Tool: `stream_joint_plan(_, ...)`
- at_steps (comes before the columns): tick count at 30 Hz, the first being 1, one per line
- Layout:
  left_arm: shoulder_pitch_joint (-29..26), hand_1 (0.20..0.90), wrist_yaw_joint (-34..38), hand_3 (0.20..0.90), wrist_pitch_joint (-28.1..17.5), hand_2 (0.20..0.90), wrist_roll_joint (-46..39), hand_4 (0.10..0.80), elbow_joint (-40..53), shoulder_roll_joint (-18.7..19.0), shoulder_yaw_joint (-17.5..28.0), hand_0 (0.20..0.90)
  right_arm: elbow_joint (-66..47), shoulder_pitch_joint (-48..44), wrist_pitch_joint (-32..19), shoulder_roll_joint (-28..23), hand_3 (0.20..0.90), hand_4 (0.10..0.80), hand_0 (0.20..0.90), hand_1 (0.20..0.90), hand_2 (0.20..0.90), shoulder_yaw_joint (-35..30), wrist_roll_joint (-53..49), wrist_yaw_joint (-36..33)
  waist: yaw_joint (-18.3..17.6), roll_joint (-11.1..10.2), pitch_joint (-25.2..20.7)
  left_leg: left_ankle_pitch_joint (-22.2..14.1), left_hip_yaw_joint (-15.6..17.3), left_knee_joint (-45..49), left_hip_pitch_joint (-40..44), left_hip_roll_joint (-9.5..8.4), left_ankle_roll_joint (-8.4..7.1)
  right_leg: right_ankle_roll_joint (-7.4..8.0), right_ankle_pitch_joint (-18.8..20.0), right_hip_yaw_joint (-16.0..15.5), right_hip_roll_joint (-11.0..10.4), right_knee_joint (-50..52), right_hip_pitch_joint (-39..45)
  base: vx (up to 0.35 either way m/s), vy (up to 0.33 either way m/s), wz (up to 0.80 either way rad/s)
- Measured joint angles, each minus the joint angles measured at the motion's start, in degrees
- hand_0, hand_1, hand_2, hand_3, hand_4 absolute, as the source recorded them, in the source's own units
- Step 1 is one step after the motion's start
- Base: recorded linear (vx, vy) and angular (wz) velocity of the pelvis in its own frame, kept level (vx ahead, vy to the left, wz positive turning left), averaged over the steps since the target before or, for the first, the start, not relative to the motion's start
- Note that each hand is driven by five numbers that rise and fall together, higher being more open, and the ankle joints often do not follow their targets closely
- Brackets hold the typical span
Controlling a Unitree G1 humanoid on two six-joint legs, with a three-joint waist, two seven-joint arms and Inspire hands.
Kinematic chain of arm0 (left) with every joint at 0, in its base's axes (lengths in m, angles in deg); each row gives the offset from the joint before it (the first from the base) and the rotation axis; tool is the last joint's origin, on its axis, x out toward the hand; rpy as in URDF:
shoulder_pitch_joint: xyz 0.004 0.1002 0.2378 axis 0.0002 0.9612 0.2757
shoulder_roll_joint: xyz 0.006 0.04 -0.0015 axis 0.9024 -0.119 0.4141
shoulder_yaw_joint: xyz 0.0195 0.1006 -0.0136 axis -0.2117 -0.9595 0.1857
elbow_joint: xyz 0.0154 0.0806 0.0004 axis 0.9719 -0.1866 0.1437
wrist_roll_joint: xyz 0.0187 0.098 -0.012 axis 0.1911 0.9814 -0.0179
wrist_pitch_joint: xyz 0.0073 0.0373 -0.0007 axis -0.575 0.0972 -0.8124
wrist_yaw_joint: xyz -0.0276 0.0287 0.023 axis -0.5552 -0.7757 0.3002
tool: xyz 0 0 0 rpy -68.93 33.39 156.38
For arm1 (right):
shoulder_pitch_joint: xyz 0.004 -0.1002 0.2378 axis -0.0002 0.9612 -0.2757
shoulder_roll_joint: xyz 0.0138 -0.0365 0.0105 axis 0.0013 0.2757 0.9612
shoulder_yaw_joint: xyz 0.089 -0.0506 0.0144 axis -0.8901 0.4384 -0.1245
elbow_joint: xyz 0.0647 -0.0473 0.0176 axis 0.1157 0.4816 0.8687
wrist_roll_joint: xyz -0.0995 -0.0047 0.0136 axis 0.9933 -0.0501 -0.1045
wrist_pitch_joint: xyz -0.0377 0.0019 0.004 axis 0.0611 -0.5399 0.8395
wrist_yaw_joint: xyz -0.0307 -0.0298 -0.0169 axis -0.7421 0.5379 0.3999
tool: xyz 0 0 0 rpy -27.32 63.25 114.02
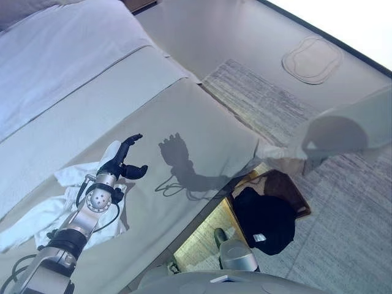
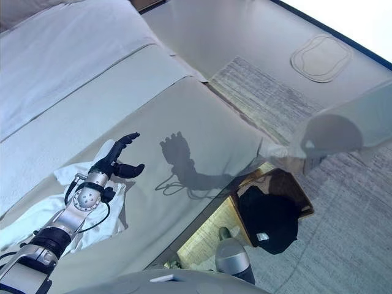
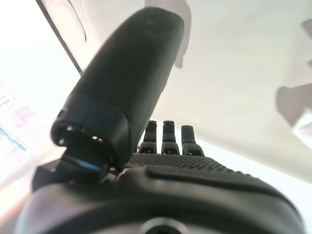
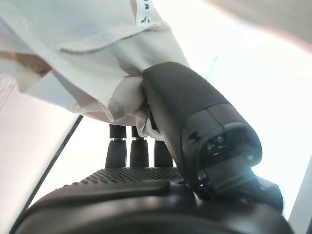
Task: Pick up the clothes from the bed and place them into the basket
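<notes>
Right now the left hand hangs with relaxed, empty fingers above white clothes on the bed, while the right hand pinches a pale garment; judging by this, that garment next needs carrying over the basket holding dark clothes and releasing

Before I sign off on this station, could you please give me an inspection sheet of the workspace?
Surface: bed with a beige cover, white bedding at its far end.
Job's things: white clothes lie on the bed under the left arm; basket on the floor beside the bed holds a black garment; a pale garment is in the right hand.
Clutter: nothing seen.
Hands: left hand open, raised over the bed, holding nothing; right hand pinches the pale garment.
Cables: black cables along the left arm, looping out near its wrist.
Surroundings: grey carpet with a pale mat.
</notes>
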Motion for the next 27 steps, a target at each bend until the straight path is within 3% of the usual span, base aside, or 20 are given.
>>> stream_joint_plan(4,-0.07,0.9,-0.24,0.9,-0.66,0.9,0.01,0.8,-0.01,-0.78,-0.05,0.9,-0.01,2.56,-0.35,1.56,0.2,0.1,0.3,0.3,0.3,-0.07,0.14,2.16,-0.58,0.09,-0.31,0.0,0.38,0.0,0.04,0.39,0.0,0.0,0.0,0.04,0.16,-0.11,-0.02,-0.002,-0.013,-0.03)
stream_joint_plan(14,-0.32,0.9,-0.79,0.9,-0.54,0.9,0.02,0.8,0.0,-1.53,-0.26,0.9,-1.0,3.07,-1.28,11.95,0.2,0.1,0.3,0.3,0.3,2.49,1.89,3.31,0.29,0.0,-0.72,-0.04,0.29,-0.01,-2.44,0.38,-0.07,0.2,-0.14,-0.13,0.3,-2.49,-1.08,-0.01,-0.01,0.02)
stream_joint_plan(18,-0.42,0.9,-1.07,0.9,-0.17,0.9,0.02,0.8,0.01,-1.53,-0.34,0.9,-1.33,3.19,-1.35,15.3,0.2,0.1,0.3,0.3,0.3,5.63,2.81,3.47,0.47,0.05,-0.99,-2.0,0.16,-0.03,-3.29,0.5,-3.01,2.23,-1.64,-0.15,0.26,-3.65,-1.28,-0.018,-0.007,0.04)
stream_joint_plan(22,-0.4,0.9,-1.76,0.9,1.26,0.9,0.02,0.8,0.02,-1.58,-0.55,0.9,-1.06,4.81,-1.3,20.14,0.2,0.1,0.3,0.3,0.3,7.4,3.01,3.48,0.55,0.19,-1.16,-1.81,0.17,-0.14,-4.3,0.36,-3.36,2.23,-1.67,-0.09,0.0,-3.7,-2.15,-0.004,-0.011,0.02)
stream_joint_plan(27,-0.31,0.9,-1.72,0.9,2.04,0.9,0.01,0.8,0.04,-1.68,-0.53,0.9,-0.93,6.73,-1.28,21.18,0.2,0.1,0.3,0.3,0.3,11.16,3.89,3.55,0.41,0.87,-2.9,-1.6,0.17,-0.29,-5.09,0.38,-3.33,2.23,-1.66,-0.12,-0.04,-3.72,-2.98,0.0,0.0,0.0)
